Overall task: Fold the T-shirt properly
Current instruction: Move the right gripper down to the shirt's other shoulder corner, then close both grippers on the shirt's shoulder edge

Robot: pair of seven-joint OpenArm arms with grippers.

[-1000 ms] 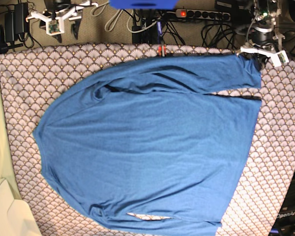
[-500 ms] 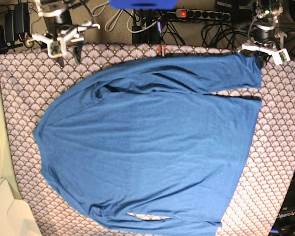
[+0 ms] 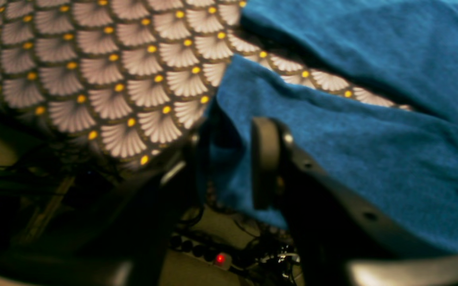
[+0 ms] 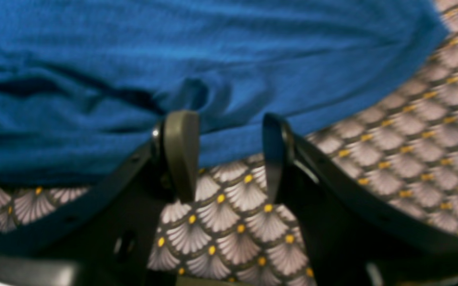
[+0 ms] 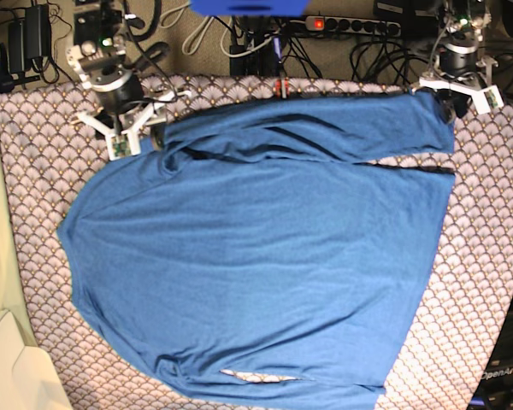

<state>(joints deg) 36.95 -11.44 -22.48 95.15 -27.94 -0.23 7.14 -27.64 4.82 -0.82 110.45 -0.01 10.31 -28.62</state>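
Found T-shirt (image 5: 265,256) spread flat across most of the table on the patterned cloth (image 5: 43,154). One long sleeve (image 5: 325,128) was folded along the far edge.

Left gripper (image 3: 231,163) was parked at the sleeve end, at the far edge near its own corner. Jaws were parted, with the gap empty, well above the blue edge. Looked released rather than clenched, as far as the blur allowed.

Right gripper (image 4: 228,159) was posted at the far edge toward the other corner, by the shoulder. Jaws were partly open and empty, tips well above the cloth just short of the shirt's edge.

Risks, judged:
- Could pinch patterned cloth along with the knit if the right jaws closed too low, dragging the whole cover.
- Could catch one layer only at the rumpled shoulder, leaving a skewed fold.
- Could lose the sleeve end over the far edge, being unheld there.

Hard to make out:
- Left wrist view was soft, with one finger sunk in shadow.
- Shirt's near side was cut off at the base view's bottom.
- Both sets of fingertips were masked by the wrists from above.
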